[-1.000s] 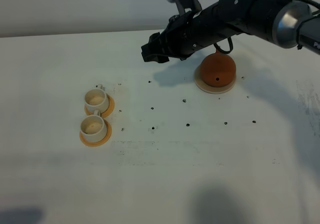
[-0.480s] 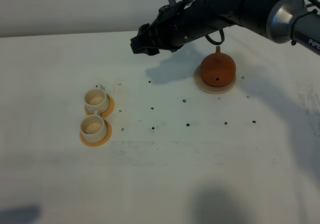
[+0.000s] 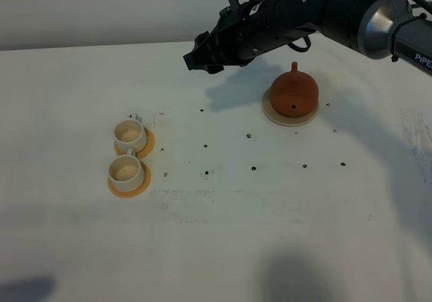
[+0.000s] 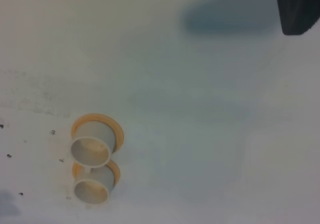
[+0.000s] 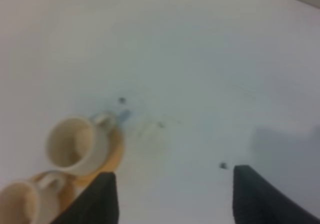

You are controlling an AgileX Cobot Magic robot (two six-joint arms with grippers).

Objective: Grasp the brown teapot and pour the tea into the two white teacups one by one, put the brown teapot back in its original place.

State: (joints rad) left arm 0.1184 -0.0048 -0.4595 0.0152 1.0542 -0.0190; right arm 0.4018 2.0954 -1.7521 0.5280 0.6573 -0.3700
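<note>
The brown teapot (image 3: pixel 293 93) stands upright on the pale beige coaster (image 3: pixel 272 116) at the back right. The two white teacups (image 3: pixel 129 134) (image 3: pixel 125 170) sit on orange saucers at the left, one behind the other. My right gripper (image 3: pixel 200 57) hangs above the table, left of the teapot and clear of it. In the right wrist view the right gripper (image 5: pixel 175 199) is open and empty, with the cups (image 5: pixel 74 144) (image 5: pixel 17 204) below. The left wrist view shows both cups (image 4: pixel 91 146) (image 4: pixel 91 189) from above and only a dark piece of my left gripper (image 4: pixel 299 8).
Orange saucers (image 3: pixel 148 144) (image 3: pixel 128 190) lie under the cups. Small dark specks (image 3: pixel 206 173) dot the white table between the cups and the teapot. The table's back edge meets a pale wall (image 3: pixel 101 11). The right arm (image 3: pixel 337 11) reaches in from the upper right.
My right gripper has barely moved above the table, still left of the teapot, which shows fully. Teapot and cups have not moved.
</note>
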